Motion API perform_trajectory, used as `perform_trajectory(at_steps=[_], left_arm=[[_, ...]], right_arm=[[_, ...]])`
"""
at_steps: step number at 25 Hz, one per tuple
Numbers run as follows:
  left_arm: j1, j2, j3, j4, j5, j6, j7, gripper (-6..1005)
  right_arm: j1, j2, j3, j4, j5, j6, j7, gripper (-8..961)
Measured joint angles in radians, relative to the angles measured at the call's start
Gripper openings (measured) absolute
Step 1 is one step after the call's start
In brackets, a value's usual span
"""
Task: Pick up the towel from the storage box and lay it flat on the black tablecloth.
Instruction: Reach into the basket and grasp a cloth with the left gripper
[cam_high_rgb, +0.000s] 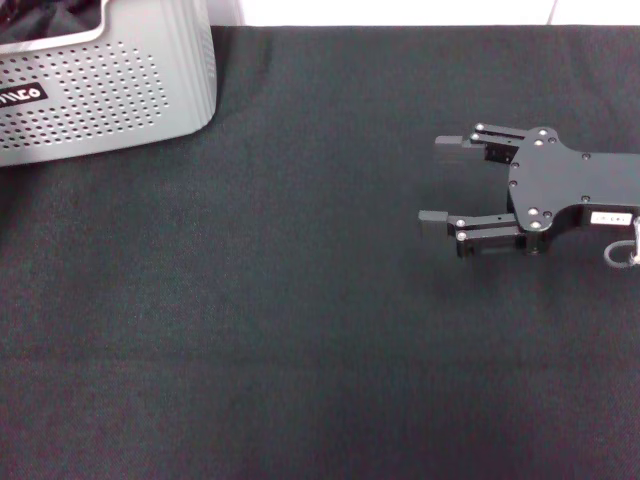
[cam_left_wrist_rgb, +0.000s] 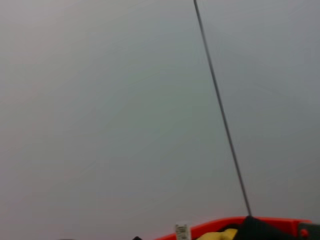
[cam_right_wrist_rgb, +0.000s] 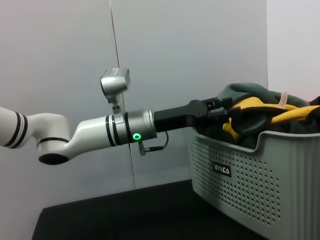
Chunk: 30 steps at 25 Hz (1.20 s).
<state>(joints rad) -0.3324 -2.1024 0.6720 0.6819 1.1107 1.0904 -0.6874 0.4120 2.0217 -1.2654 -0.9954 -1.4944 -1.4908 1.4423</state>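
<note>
The storage box (cam_high_rgb: 110, 90) stands at the far left corner of the black tablecloth (cam_high_rgb: 300, 300). In the right wrist view the towel (cam_right_wrist_rgb: 255, 107) lies bunched in the storage box (cam_right_wrist_rgb: 260, 180), grey-green and yellow folds heaped above the rim. The left arm reaches in from the side, and its gripper (cam_right_wrist_rgb: 227, 111) is at the top of the towel pile, against the folds. My right gripper (cam_high_rgb: 430, 180) hovers over the right side of the tablecloth, open and empty, pointing toward the box.
A pale wall with a vertical seam (cam_right_wrist_rgb: 122, 90) rises behind the table. The tablecloth (cam_right_wrist_rgb: 125, 210) runs up to the box's base. The left wrist view shows mostly grey wall, with a red-orange edge (cam_left_wrist_rgb: 225, 222) low in the picture.
</note>
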Motion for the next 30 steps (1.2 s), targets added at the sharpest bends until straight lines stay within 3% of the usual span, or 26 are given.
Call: perform_trajectory(at_steps=[5,14,19,27,30], left_arm=[[-0.014,-0.001,0.000,-0.062,-0.111,-0.019,0.100,733],[-0.035,-0.001,0.002,-0.125,-0.132,-0.031,0.229,731],[-0.050,-0.003,0.005,-0.175,-0.209,-0.030,0.333,728],[-0.046,-0.002,0.087,-0.214,-0.339,-0.019,0.468,723],[-0.050,-0.002,0.089,-0.234,-0.340,-0.016,0.515,602]], right_arm=[[-0.003,0.000,-0.002,0.000,0.003,0.000,0.000,857],[-0.004,0.001,-0.005,0.000,0.005,-0.003,0.000,855],[-0.004,0.002,-0.005,0.000,0.005,-0.006,0.000,854],[-0.005,0.002,-0.005,0.004,0.005,-0.009,0.000,852],[-0.006,0.002,-0.005,0.007,0.005,-0.009,0.000,852]])
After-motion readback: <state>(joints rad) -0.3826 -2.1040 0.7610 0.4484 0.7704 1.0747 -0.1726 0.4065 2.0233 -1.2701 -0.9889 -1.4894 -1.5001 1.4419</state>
